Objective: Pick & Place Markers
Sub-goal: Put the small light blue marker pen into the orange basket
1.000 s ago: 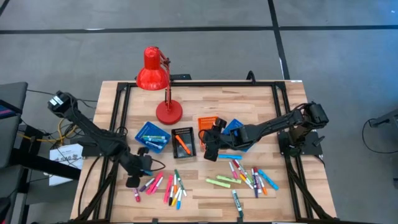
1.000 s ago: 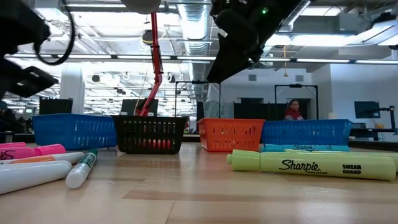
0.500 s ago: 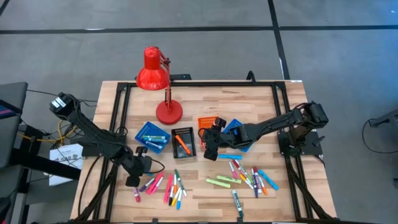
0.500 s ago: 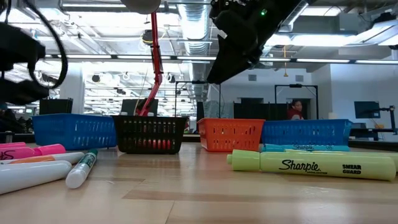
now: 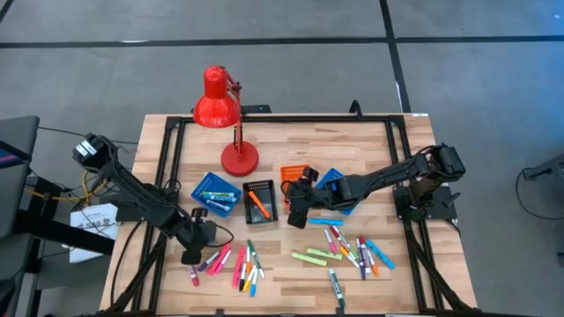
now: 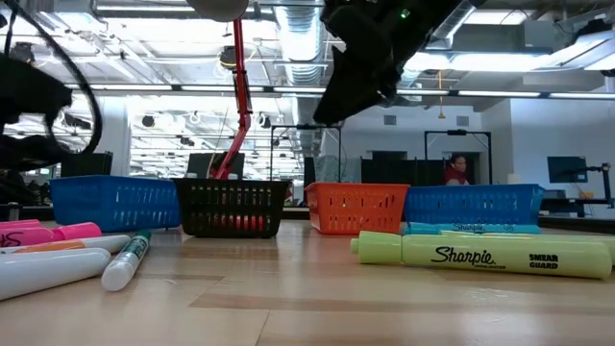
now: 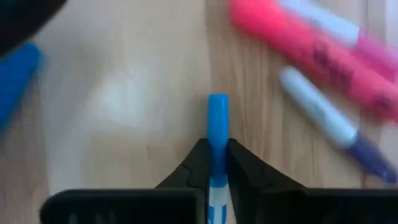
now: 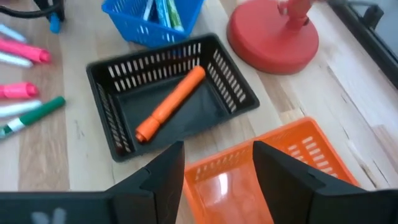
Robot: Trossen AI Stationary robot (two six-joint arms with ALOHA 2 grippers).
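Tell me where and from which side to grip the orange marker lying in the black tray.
Grip the orange marker at mid-barrel, coming straight down from above. It lies flat and diagonal on the floor of the black tray, whose walls block any sideways approach. Turn the claw so its fingers close across the barrel, not along it. The right claw, open over the orange tray, looks the nearer one.

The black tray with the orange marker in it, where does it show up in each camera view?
High view: black tray, centre, between blue and orange trays.
Low view, left of centre.
Left wrist view: not in it.
Right wrist view, ahead of the right gripper, orange marker inside.
Shared landmark: red lamp, just behind the tray.
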